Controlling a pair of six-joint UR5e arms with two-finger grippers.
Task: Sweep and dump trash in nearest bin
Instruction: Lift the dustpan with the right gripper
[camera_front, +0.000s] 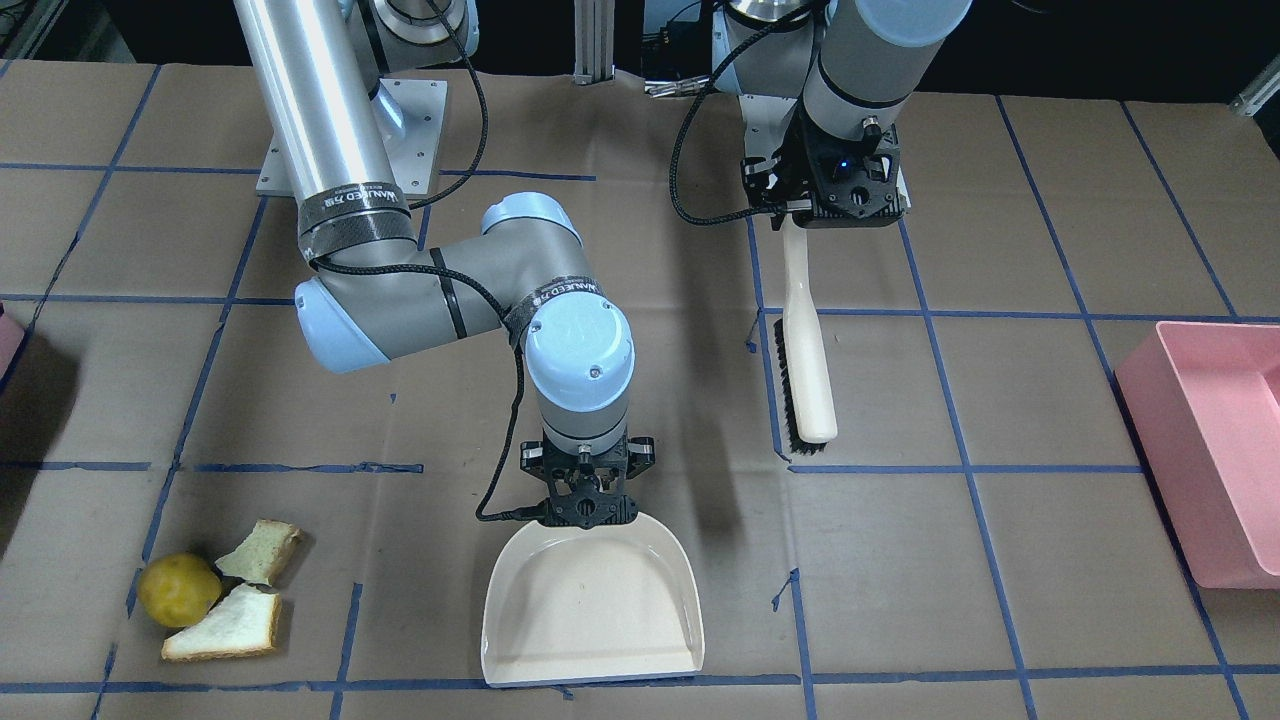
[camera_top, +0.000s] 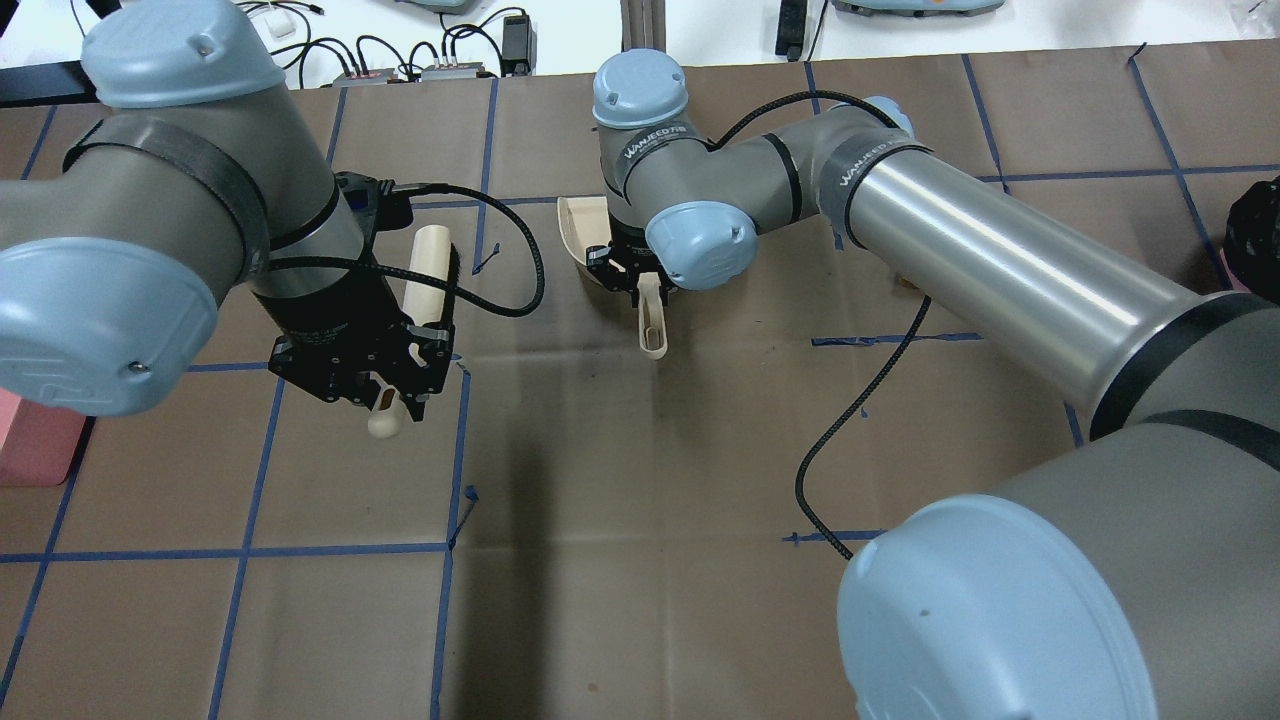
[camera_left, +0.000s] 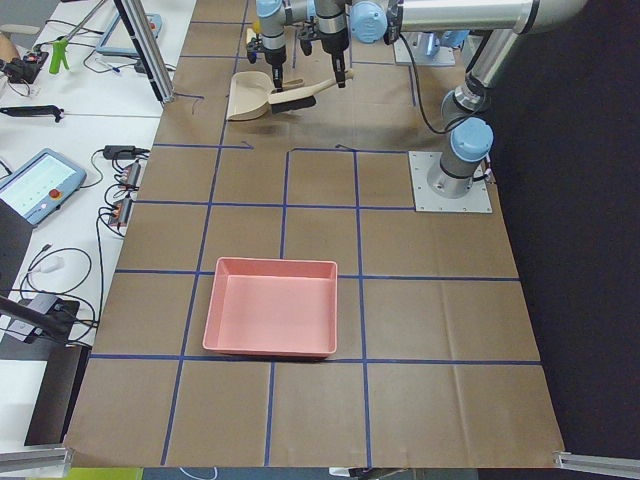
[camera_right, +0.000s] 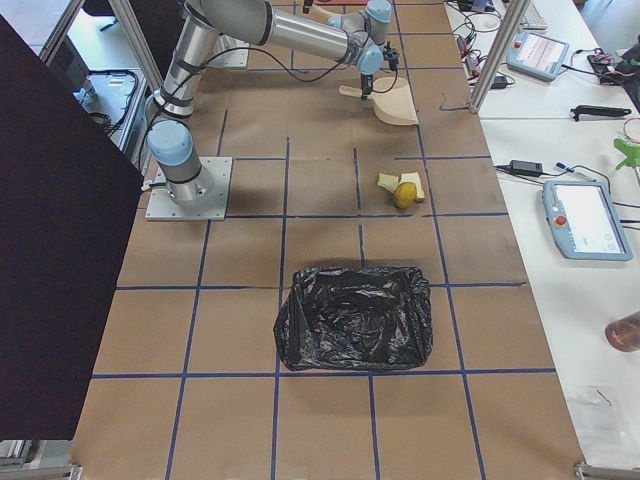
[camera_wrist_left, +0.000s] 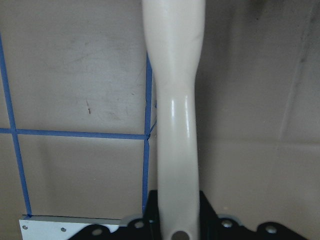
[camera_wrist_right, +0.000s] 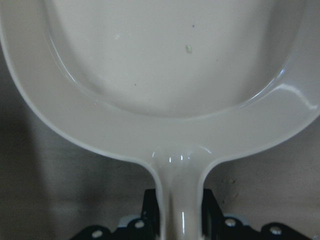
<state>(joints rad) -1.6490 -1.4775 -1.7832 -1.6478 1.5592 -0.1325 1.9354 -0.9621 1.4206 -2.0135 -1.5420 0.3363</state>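
Now my left pincer (camera_front: 848, 205) is clamped on the brush (camera_front: 808, 370) handle, my right pincer (camera_front: 588, 512) on the dustpan (camera_front: 595, 610) handle, with the lemon (camera_front: 178, 590) and two bread pieces (camera_front: 232, 626) clustered on the surface (camera_front: 1000, 560) nearby.

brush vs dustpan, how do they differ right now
The brush is long and narrow with dark bristles along one edge; the dustpan is a wide, shallow scoop. The brush is in the left gripper, the dustpan in the right gripper. The dustpan sits nearer the lemon and bread pieces than the brush does. Both are cream-coloured and gripped by the handle.
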